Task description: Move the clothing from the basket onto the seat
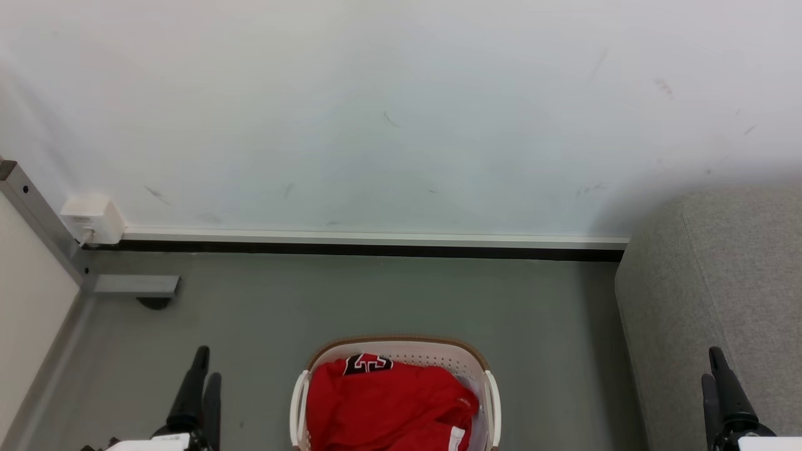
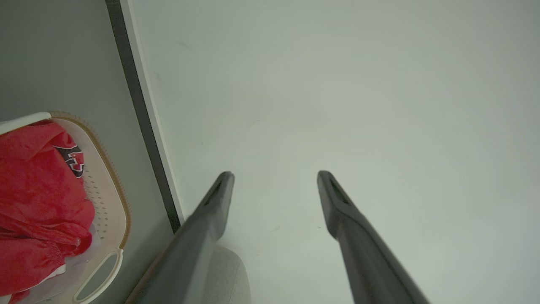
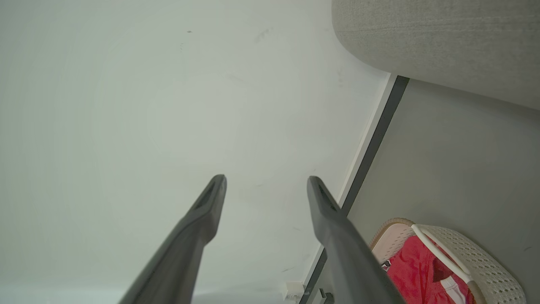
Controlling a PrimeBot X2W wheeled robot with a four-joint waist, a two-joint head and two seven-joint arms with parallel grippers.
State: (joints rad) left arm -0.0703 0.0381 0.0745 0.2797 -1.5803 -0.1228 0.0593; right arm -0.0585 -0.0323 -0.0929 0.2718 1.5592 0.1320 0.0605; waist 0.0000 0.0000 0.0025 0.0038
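- Pale wall fills the upper half of the head view, with a dark skirting along its foot and grey floor below.
- On that floor, well clear of the skirting, stands the basket, heaped with the red clothing. A black number patch lies at the heap's far side.
- Off to the robot's right rises the seat, with a strip of bare floor between it and the basket. No red cloth shows on the visible part of it.
- At the lower left, the left claw hangs over the floor, apart from the basket. The right claw sits at the lower right, in front of the seat. Neither touches anything.
- Along the left wrist view, the left claw points at the wall with its fingers spread wide and nothing between them. The basket lies off to that view's left, and the clothing is piled inside.
- Along the right wrist view, the right claw also faces the wall, fingers parted and empty. The seat crosses the top right corner, while the basket with the clothing sits at the bottom right.
- As a judgement, the task has not begun. Every visible garment is in the basket, so each one must yet be reached, gripped, lifted out, carried across to the robot's right and laid on the seat.
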